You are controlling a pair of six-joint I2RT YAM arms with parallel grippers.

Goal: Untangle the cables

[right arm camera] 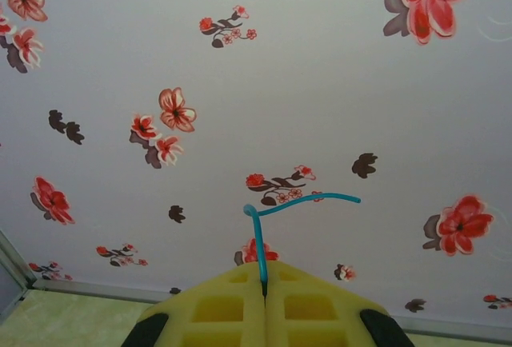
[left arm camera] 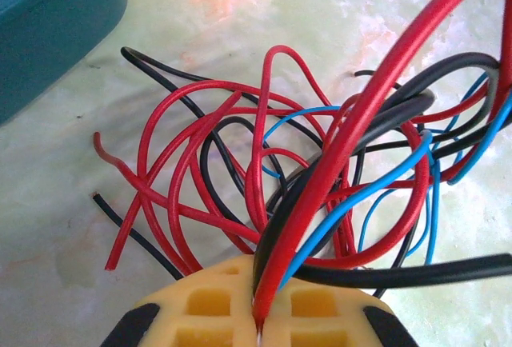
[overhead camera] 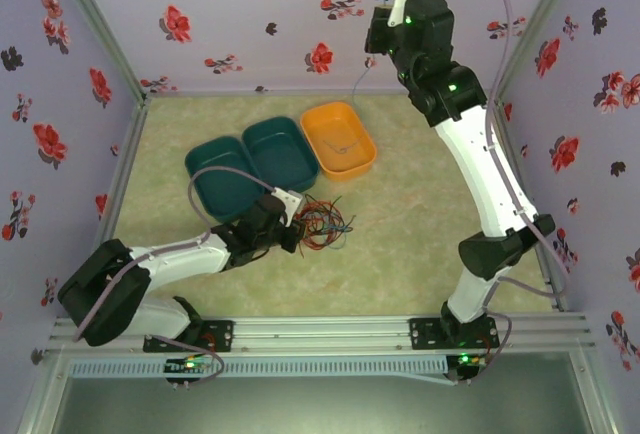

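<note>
place: robot test booth | floral walls [overhead camera: 230, 14] | aluminium rail [overhead camera: 320, 329]

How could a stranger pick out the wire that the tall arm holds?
Follow the raised right arm up to the flowered back wall. Its shut yellow jaws pinch one thin blue-teal wire. Unlike the red, black and blue tangle on the table, it hangs alone in the air.
</note>
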